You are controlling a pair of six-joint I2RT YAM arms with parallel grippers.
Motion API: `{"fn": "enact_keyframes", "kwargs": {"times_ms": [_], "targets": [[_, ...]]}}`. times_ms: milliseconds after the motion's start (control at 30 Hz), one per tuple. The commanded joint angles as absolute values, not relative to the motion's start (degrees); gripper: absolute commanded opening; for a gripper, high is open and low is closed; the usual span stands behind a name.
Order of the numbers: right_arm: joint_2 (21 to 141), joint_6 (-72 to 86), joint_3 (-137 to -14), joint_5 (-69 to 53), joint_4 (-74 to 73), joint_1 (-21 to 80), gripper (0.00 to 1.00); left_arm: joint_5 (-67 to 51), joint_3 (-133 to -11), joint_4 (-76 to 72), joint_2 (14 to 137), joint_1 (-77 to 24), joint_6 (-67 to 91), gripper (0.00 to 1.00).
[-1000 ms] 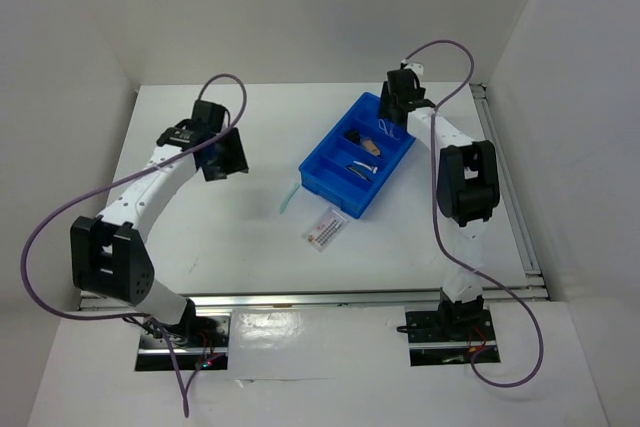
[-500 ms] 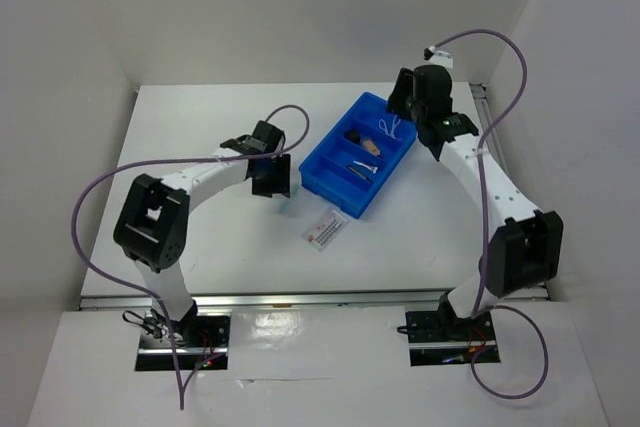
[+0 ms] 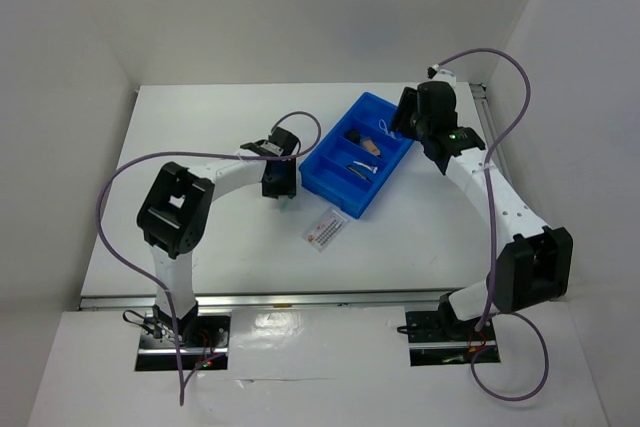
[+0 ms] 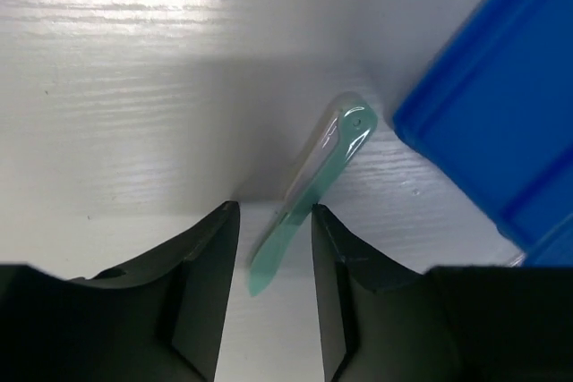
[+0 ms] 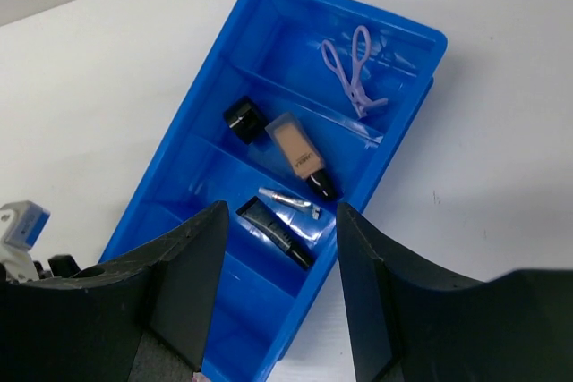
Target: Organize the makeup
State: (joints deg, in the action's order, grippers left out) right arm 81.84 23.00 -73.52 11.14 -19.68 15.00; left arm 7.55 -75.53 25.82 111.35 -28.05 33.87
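A pale green stick (image 4: 313, 185) lies on the white table beside the blue tray (image 4: 501, 105). My left gripper (image 4: 274, 252) is low over it and open, with the stick's thin end between the jaws. In the top view that gripper (image 3: 280, 185) sits at the tray's left wall. The tray (image 5: 188, 194) holds a lilac looped tool (image 5: 351, 67), a tan-and-black tube (image 5: 300, 155), a tiny dark round piece (image 5: 242, 118), a black tube (image 5: 269, 228) and a thin silver piece (image 5: 288, 198). My right gripper (image 5: 279, 221) hovers open and empty above the tray. A flat white packet with red print (image 3: 327, 227) lies in front of the tray.
The tray (image 3: 330, 187) stands slanted at the table's middle right. White walls close in the table at the back and both sides. A metal rail (image 3: 320, 297) runs along the near edge. Purple cables loop above both arms.
My left arm has swung right and come down beside the tray, over the green stick. My right arm has lifted its gripper higher above the tray's far end.
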Motion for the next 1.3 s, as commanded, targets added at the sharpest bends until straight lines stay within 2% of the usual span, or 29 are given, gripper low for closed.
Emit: {"fn": "enact_keyframes", "kwargs": {"times_ms": [0, 67, 100, 200, 300, 500, 600, 800, 833, 867, 967, 1267], "targets": [[78.4, 24.25, -71.81, 10.2, -19.6, 14.94, 0.59, 10.28, -76.2, 27.77, 115.31, -27.86, 35.51, 0.5], [78.4, 24.26, -71.11, 9.58, -19.6, 14.41, 0.59, 10.81, -76.2, 28.3, 115.84, -27.86, 36.12, 0.37], [77.88, 24.26, -71.1, 9.58, -19.6, 14.41, 0.59, 11.33, -75.68, 28.3, 115.23, -27.86, 36.65, 0.26], [77.87, 24.79, -71.1, 9.58, -19.6, 14.41, 0.59, 12.74, -75.06, 28.92, 114.43, -27.86, 37.17, 0.11], [77.87, 24.79, -71.1, 9.58, -19.6, 14.41, 0.59, 14.06, -75.06, 30.5, 111.89, -27.86, 37.18, 0.01], [77.87, 24.79, -72.16, 6.87, -20.13, 14.41, 0.59, 15.29, -76.38, 35.68, 104.95, -27.86, 34.73, 0.0], [78.4, 24.79, -72.69, 3.44, -20.83, 14.41, 0.59, 11.19, -77.69, 37.17, 100.47, -27.86, 29.91, 0.0], [81.47, 26.26, -75.23, -17.9, -21.36, 13.89, 0.59, -0.49, -79.89, 37.18, 91.77, -26.72, 19.53, 0.0], [82.17, 27.06, -74.36, -20.97, -18.75, 13.89, 0.6, -1.92, -80.85, 36.66, 90.19, -26.72, 18.99, 0.0], [82.18, 28.11, -73.22, -26.92, -16.98, 13.89, 0.66, -3.24, -81.73, 36.65, 90.18, -26.72, 18.98, 0.0], [83.05, 33.73, -68.12, -36.96, -8.47, 13.89, 0.72, -8.78, -85.86, 38.31, 89.65, -26.72, 17.76, 0.0], [87.45, 39.9, -66.88, -43.07, 2.62, 19.33, 0.72, -16.25, -90.18, 38.32, 89.65, -26.72, 17.75, 0.0]]}}
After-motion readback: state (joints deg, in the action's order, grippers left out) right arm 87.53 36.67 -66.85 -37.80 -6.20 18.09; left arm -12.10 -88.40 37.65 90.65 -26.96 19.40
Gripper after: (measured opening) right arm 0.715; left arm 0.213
